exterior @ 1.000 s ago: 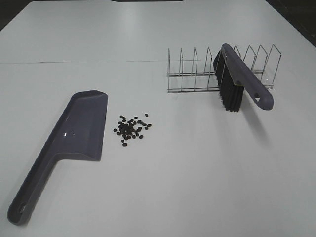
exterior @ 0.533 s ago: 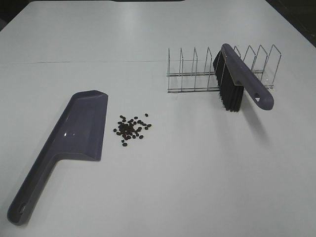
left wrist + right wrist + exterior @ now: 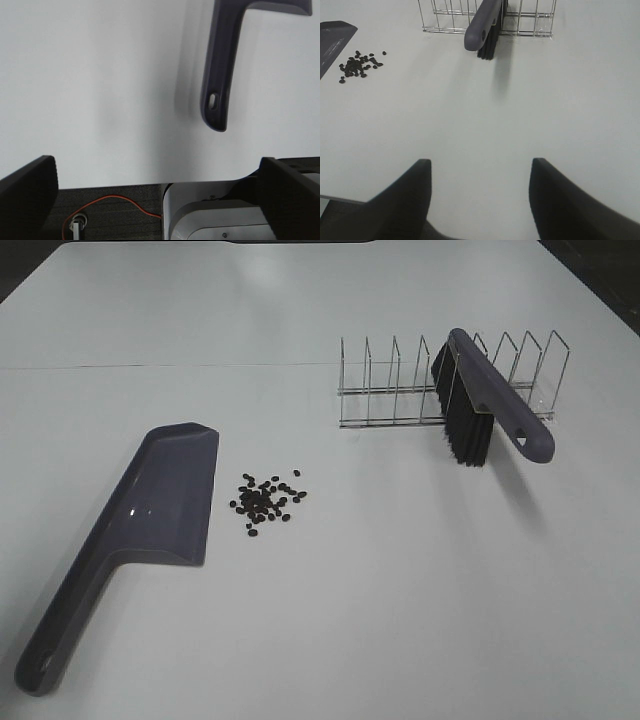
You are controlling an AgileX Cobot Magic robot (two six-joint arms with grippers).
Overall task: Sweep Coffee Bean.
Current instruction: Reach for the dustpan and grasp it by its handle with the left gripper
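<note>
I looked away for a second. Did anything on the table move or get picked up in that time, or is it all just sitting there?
Nothing visibly changed. The coffee beans lie in the same small pile beside the dustpan, and the brush is propped in the wire rack as before. Nothing was picked up or let go.

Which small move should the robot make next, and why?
Probably the left gripper, open and empty, should advance toward the dustpan handle, while the brush leans in the wire rack; the coffee beans lie unswept beside the dustpan.
</note>
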